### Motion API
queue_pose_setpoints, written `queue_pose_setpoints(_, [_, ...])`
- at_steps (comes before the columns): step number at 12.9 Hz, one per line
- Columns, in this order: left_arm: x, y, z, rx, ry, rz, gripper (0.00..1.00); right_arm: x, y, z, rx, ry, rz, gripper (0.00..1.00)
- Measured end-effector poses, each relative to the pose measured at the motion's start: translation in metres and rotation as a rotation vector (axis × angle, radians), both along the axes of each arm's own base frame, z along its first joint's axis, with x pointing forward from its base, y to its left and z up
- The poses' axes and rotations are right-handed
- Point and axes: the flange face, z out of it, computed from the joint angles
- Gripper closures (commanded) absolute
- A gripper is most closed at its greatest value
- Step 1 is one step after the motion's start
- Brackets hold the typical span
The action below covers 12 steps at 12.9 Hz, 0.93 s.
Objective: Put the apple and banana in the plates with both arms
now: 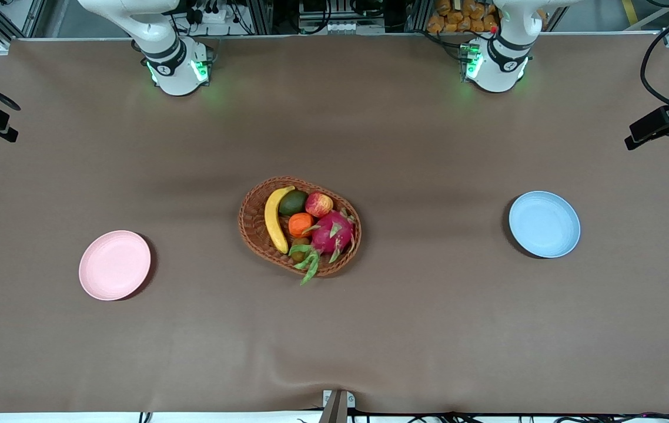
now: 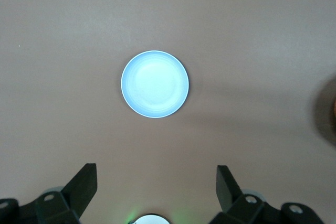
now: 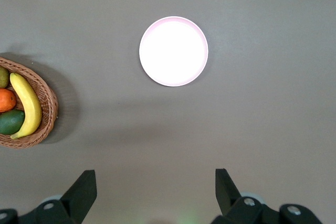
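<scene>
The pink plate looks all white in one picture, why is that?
In the right wrist view glare washes the pink plate out to white, leaving only its rim pink. In the front view the same plate keeps its pale pink and casts a thin dark shadow along one edge. In the left wrist view the blue plate is bright in the middle too.

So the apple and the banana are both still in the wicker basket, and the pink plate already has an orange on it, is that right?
Not quite. The pink plate holds nothing; the orange lies in the wicker basket with the apple and the banana. The front view shows this.
</scene>
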Motion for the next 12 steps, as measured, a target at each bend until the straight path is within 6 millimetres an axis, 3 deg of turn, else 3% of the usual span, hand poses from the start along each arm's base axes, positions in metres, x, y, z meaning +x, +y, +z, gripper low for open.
queue_pose_setpoints(5, [-0.007, -0.008, 0.011, 0.0, -0.005, 0.05, 0.0, 0.0, 0.0, 0.0, 0.0, 0.001, 0.0, 0.0])
queue_pose_setpoints(12, [0.0, -0.009, -0.002, -0.006, 0.023, 0.045, 0.0, 0.001, 0.0, -0.003, 0.0, 0.009, 0.001, 0.0])
